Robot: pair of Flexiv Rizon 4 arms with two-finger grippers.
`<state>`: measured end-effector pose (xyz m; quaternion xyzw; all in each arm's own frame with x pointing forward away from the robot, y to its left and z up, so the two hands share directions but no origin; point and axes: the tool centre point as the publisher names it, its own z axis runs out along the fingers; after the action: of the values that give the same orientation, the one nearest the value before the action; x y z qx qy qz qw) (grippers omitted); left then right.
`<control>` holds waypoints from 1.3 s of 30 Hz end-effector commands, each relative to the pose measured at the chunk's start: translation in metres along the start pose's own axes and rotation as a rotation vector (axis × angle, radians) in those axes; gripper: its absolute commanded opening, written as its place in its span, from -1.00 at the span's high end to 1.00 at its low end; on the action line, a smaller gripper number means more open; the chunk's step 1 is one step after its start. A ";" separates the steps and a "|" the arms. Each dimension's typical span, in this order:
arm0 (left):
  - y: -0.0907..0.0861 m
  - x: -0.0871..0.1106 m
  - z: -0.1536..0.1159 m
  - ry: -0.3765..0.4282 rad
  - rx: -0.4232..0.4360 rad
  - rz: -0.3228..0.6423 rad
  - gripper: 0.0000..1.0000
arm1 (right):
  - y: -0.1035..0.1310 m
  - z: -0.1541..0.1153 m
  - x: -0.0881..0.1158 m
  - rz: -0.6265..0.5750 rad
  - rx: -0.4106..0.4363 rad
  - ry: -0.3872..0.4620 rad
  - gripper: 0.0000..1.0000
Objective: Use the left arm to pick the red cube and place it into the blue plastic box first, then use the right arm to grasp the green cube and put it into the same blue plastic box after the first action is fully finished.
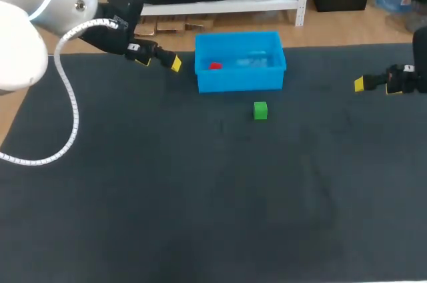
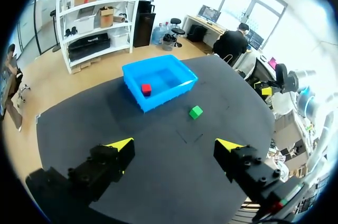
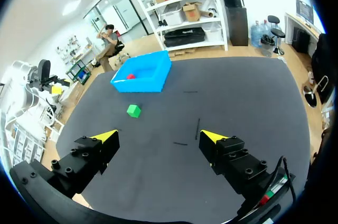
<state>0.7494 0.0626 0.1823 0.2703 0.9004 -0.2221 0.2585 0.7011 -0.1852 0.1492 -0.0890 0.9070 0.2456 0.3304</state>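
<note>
Left gripper [image 2: 175, 145]: far left, just left of blue plastic box [image 1: 240, 83]; fingers spread, empty.
Red cube [image 1: 215, 65]: inside box, left end.
Green cube [image 1: 260, 110]: on table [image 1: 167, 196], just near of box.
Right gripper [image 3: 158, 136]: far right, well apart; fingers spread, empty.

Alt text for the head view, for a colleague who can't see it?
The red cube lies inside the blue plastic box; the green cube sits on the dark table just in front of it. The left gripper hangs left of the box, the right gripper far to its right, both empty.
</note>
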 end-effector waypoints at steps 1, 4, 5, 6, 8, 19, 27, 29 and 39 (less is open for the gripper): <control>0.001 0.001 0.000 -0.004 0.003 0.002 -1.00 | 0.000 0.000 0.000 0.000 0.002 0.000 -1.00; 0.001 0.001 0.000 -0.004 0.003 0.002 -1.00 | 0.000 0.000 0.000 0.000 0.002 0.000 -1.00; 0.001 0.001 0.000 -0.004 0.003 0.002 -1.00 | 0.000 0.000 0.000 0.000 0.002 0.000 -1.00; 0.001 0.001 0.000 -0.004 0.003 0.002 -1.00 | 0.000 0.000 0.000 0.000 0.002 0.000 -1.00; 0.001 0.001 0.000 -0.004 0.003 0.002 -1.00 | 0.000 0.000 0.000 0.000 0.002 0.000 -1.00; 0.001 0.001 0.000 -0.004 0.003 0.002 -1.00 | 0.007 0.002 -0.002 -0.011 0.024 0.017 -1.00; 0.001 0.001 0.000 -0.004 0.003 0.002 -1.00 | 0.014 0.008 -0.006 -0.004 0.054 0.050 -1.00; 0.001 0.001 0.000 -0.004 0.003 0.002 -1.00 | 0.017 0.009 -0.009 -0.002 0.057 0.063 -1.00; 0.001 0.001 0.000 -0.004 0.003 0.002 -1.00 | 0.017 0.018 -0.018 -0.015 0.057 0.121 -1.00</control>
<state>0.7495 0.0623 0.1826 0.2700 0.9007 -0.2216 0.2582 0.7128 -0.1638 0.1522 -0.1029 0.9265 0.2209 0.2866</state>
